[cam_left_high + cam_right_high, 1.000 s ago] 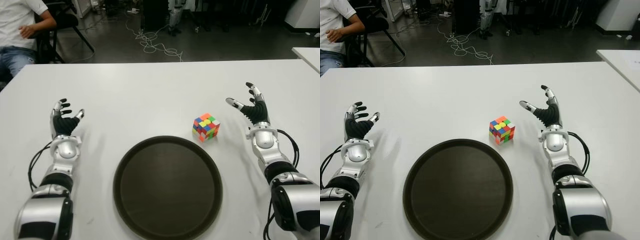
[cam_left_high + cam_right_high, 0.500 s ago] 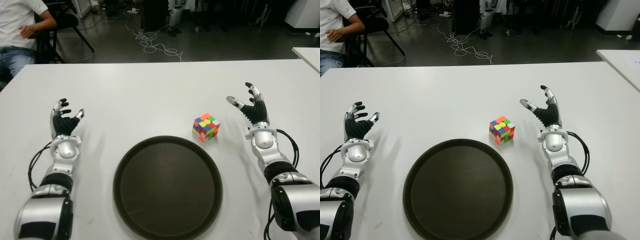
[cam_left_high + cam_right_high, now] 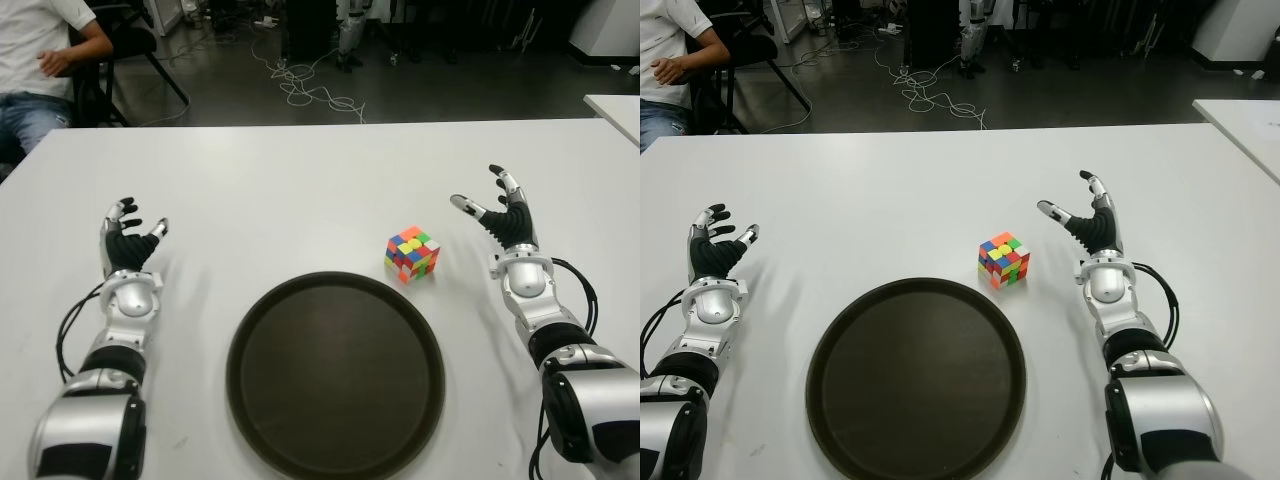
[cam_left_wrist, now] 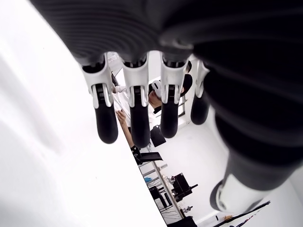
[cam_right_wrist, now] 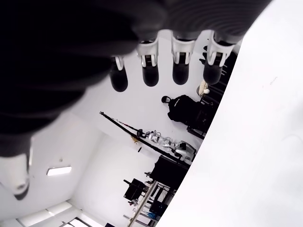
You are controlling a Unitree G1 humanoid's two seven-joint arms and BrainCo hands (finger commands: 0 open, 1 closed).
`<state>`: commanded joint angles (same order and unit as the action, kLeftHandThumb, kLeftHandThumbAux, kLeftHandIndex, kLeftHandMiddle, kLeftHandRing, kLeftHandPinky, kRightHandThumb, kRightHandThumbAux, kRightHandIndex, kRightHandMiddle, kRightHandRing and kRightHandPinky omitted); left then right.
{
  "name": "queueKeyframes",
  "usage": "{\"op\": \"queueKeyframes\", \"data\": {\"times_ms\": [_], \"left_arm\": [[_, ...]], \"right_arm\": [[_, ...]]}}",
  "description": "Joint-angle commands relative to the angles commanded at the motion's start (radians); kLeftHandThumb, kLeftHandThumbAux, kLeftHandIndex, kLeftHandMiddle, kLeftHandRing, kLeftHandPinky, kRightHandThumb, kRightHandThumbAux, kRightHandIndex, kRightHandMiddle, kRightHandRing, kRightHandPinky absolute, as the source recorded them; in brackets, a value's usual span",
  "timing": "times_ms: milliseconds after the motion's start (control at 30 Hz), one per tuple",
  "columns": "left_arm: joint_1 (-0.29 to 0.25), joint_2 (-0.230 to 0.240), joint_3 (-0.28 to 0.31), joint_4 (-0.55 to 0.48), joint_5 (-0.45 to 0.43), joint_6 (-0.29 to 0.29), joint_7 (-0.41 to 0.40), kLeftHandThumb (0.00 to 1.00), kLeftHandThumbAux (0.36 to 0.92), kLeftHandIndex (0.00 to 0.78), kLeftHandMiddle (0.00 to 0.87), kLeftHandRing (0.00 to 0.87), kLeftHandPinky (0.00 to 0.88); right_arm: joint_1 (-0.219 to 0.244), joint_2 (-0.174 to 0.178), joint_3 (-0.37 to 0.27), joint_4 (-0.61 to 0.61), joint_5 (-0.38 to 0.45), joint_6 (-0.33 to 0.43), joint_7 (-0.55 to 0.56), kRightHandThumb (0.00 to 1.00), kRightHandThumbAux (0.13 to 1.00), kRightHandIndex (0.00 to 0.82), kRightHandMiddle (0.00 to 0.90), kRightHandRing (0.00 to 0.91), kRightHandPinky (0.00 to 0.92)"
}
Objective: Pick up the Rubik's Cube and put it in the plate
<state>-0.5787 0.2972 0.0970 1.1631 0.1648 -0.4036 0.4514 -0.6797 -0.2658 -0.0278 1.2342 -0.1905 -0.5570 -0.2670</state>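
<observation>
A multicoloured Rubik's Cube (image 3: 412,253) sits on the white table (image 3: 300,190), just beyond the right rim of a round dark brown plate (image 3: 335,372). The plate holds nothing. My right hand (image 3: 497,211) is a short way right of the cube, fingers spread and pointing forward, holding nothing. My left hand (image 3: 128,235) shows far to the left of the plate, fingers spread and free. In the wrist views the fingers (image 4: 137,109) of the left hand and the fingers (image 5: 150,66) of the right hand are straight with nothing between them.
A person in a white shirt (image 3: 45,45) sits beyond the table's far left corner. Cables (image 3: 310,90) lie on the dark floor behind the table. Another white table's corner (image 3: 615,105) shows at the far right.
The right hand has not moved. The cube, plate and left hand have not moved.
</observation>
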Motion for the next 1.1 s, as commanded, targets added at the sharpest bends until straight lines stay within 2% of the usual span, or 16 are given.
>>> {"op": "queueKeyframes", "data": {"times_ms": [367,733,1100], "left_arm": [[0.002,-0.002,-0.005,-0.003,0.007,-0.002,0.008,0.138,0.744,0.181,0.211,0.225,0.251],[0.004,-0.006,-0.004,-0.006,0.004,-0.007,0.006,0.135,0.742,0.163,0.214,0.241,0.286],[0.006,-0.008,-0.014,-0.015,0.012,0.012,0.011,0.105,0.755,0.152,0.253,0.297,0.345]], "right_arm": [[0.002,0.001,-0.011,-0.003,0.013,-0.009,0.024,0.000,0.524,0.036,0.000,0.000,0.032],[0.007,-0.002,-0.008,-0.005,0.006,-0.024,0.028,0.000,0.571,0.030,0.000,0.000,0.021],[0.015,-0.022,0.032,-0.011,-0.034,-0.077,0.032,0.000,0.567,0.036,0.000,0.000,0.023]]}}
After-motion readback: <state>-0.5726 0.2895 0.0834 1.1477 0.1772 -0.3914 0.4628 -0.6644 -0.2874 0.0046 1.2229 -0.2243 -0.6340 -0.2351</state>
